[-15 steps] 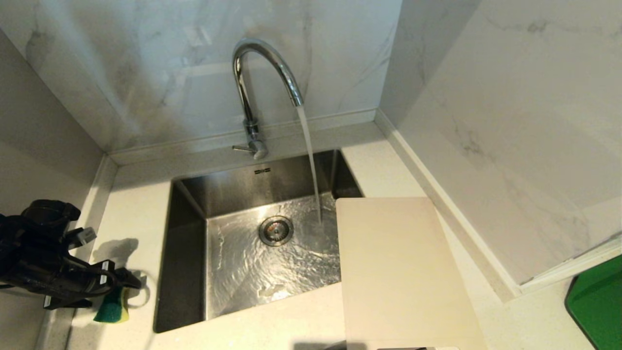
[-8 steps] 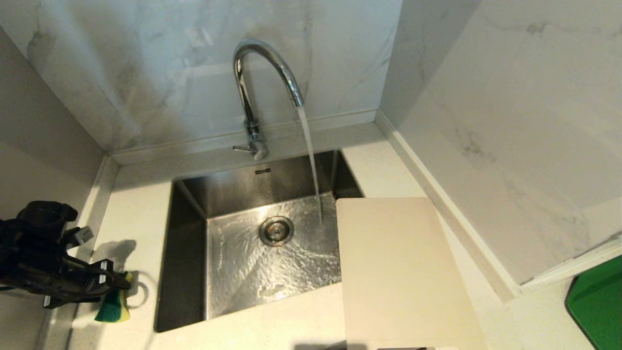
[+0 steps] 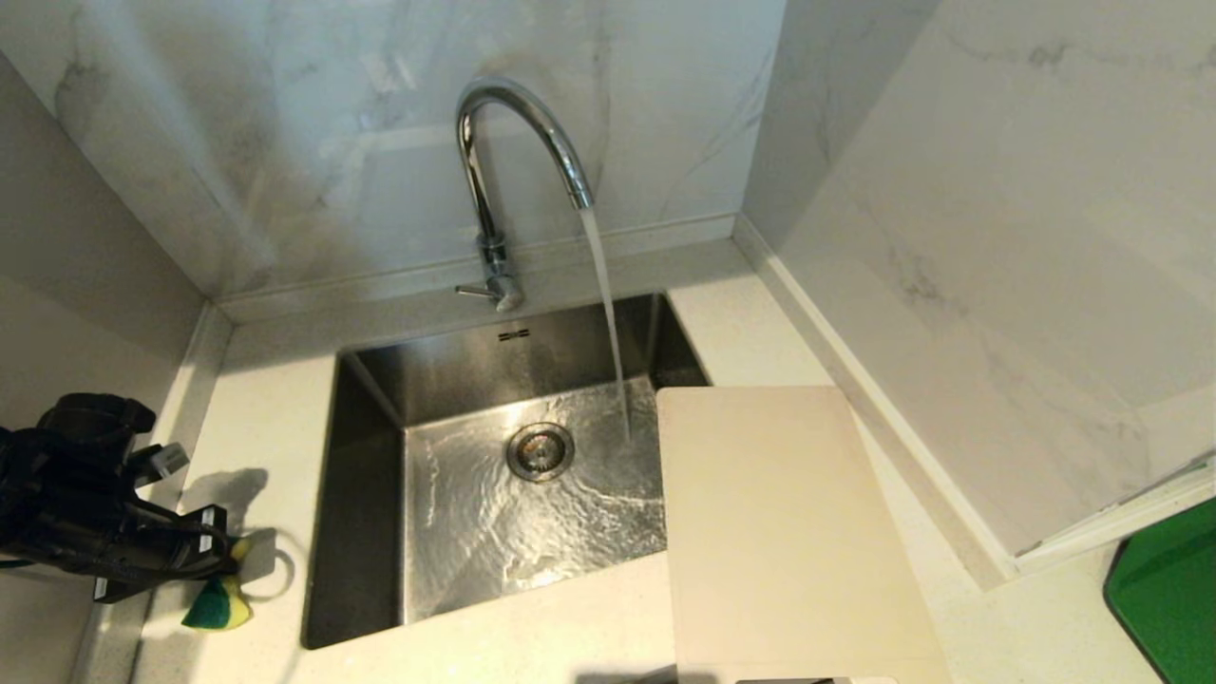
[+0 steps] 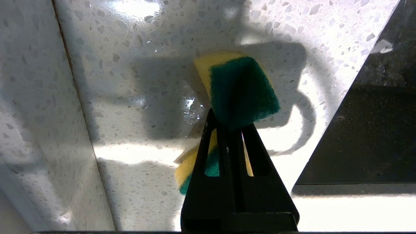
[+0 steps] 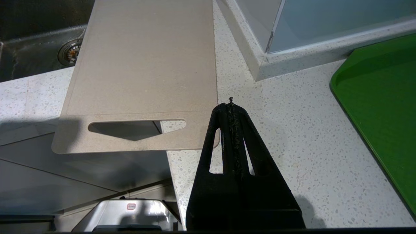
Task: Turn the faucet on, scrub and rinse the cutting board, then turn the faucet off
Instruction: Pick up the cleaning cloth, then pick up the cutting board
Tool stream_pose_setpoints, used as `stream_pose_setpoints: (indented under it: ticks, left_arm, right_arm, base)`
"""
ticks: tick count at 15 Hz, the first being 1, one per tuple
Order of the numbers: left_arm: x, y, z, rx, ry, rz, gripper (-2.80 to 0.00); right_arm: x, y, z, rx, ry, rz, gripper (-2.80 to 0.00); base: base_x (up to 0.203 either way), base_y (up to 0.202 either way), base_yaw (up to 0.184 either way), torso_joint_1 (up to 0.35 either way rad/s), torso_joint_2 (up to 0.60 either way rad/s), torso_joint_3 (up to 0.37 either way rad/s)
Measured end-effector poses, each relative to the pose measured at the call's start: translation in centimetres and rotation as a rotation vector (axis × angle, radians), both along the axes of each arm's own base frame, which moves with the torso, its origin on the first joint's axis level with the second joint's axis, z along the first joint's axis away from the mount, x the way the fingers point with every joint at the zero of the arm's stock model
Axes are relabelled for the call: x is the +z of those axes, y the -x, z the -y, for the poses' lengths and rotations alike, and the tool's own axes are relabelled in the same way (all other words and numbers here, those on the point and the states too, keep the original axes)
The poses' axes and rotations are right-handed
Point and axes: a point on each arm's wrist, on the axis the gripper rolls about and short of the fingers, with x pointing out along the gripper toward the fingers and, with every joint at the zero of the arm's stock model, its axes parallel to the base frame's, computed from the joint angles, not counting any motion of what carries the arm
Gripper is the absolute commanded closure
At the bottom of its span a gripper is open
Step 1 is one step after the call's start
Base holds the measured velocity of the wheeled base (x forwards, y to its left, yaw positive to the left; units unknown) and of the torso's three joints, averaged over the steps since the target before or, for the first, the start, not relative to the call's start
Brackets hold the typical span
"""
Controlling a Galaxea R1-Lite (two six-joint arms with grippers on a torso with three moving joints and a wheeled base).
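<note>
left claw [image 3: 226,562] at the far left, low over the speckled tabletop [image 3: 266,399], clamped on a yellow-and-green sponge [image 3: 218,606]; sponge pinched between the two black fingers [image 4: 227,136], green scouring face bulging past the tips. just right of that claw: steel sink [image 3: 361,532], wet floor, round drain [image 3: 540,450]. beyond the sink, well away from the left claw: faucet [image 3: 518,123], running, stream landing right of the drain. further right: cutting board [image 3: 779,532], flat, far end overhanging the sink's right edge, slot handle [image 5: 136,126] at the near end projecting past the tabletop edge. right claw [image 5: 230,104] just beside the board's near right corner, fingers pressed together, holding nothing. right of that claw: green tray [image 3: 1164,608].
</note>
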Motion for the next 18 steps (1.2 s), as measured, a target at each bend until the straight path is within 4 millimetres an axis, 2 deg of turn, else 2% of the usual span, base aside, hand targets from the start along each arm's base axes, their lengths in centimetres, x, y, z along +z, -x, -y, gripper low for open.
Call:
stream_pose_setpoints:
  ticks: [4, 8, 11, 17, 18]
  left_arm:
    - [1.2, 0.4, 0.1, 0.002, -0.001, 0.035, 0.0]
    - [4.6, 0.9, 0.4, 0.007, 0.019, 0.085, 0.0]
    - [8.7, 1.1, 0.9, 0.018, 0.067, 0.142, 0.0]
    - [19.2, 2.1, 2.1, -0.008, 0.07, 0.328, 0.0]
    - [20.4, 2.4, 2.2, -0.01, 0.065, 0.349, 0.0]
  right_arm:
    - [0.0, 0.0, 0.0, 0.0, 0.0, 0.0, 0.0]
    - [0.0, 0.0, 0.0, 0.0, 0.0, 0.0, 0.0]
    - [0.0, 0.0, 0.0, 0.0, 0.0, 0.0, 0.0]
    - [0.0, 0.0, 0.0, 0.0, 0.0, 0.0, 0.0]
    - [0.0, 0.0, 0.0, 0.0, 0.0, 0.0, 0.0]
  base:
    - [0.0, 0.0, 0.0, 0.0, 0.0, 0.0]
    - [0.0, 0.0, 0.0, 0.0, 0.0, 0.0]
    - [0.0, 0.0, 0.0, 0.0, 0.0, 0.0]
    - [0.0, 0.0, 0.0, 0.0, 0.0, 0.0]
    - [0.0, 0.0, 0.0, 0.0, 0.0, 0.0]
